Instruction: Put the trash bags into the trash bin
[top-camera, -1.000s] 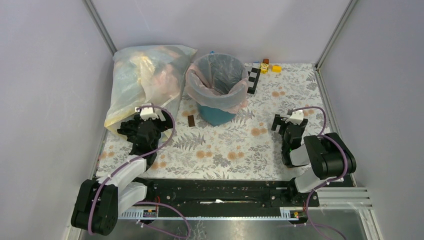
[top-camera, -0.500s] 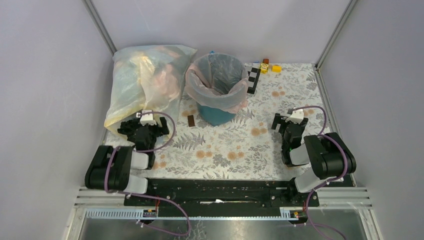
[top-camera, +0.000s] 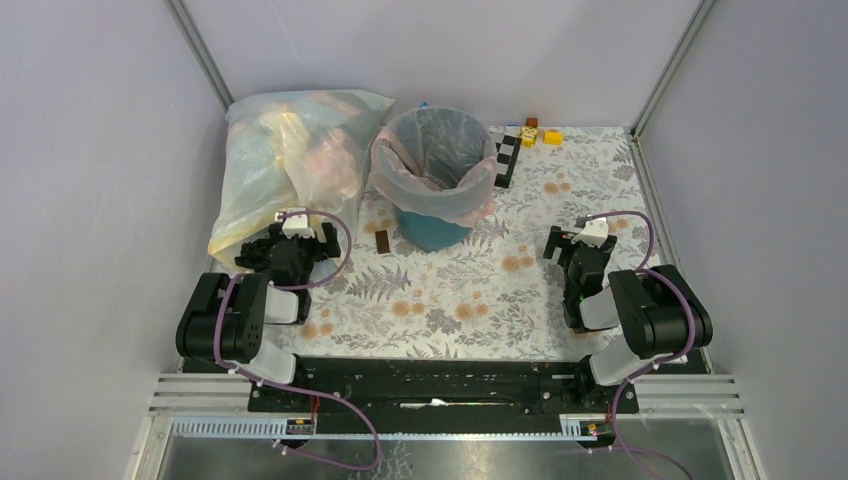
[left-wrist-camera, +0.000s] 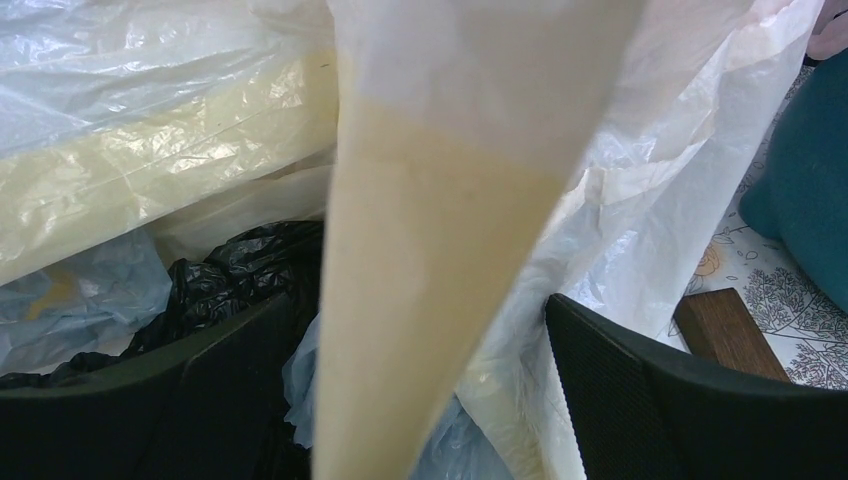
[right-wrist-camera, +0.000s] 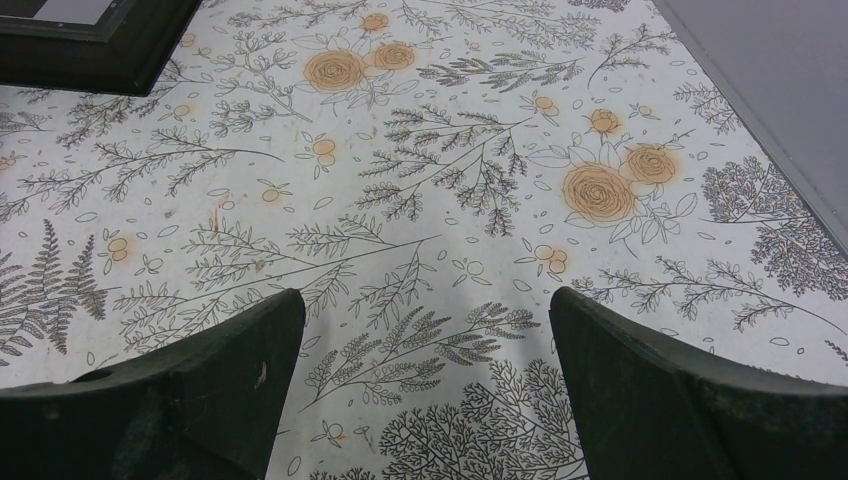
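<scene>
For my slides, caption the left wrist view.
Open left gripper straddling a fold of the trash bags, teal trash bin at right.

no text, label or number can be read anywhere.

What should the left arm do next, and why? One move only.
Probably shut the left gripper on the bag. Its jaws stand open with a fold of the plastic between them, nothing is held yet, and the bin stands right beside the bag.
</scene>
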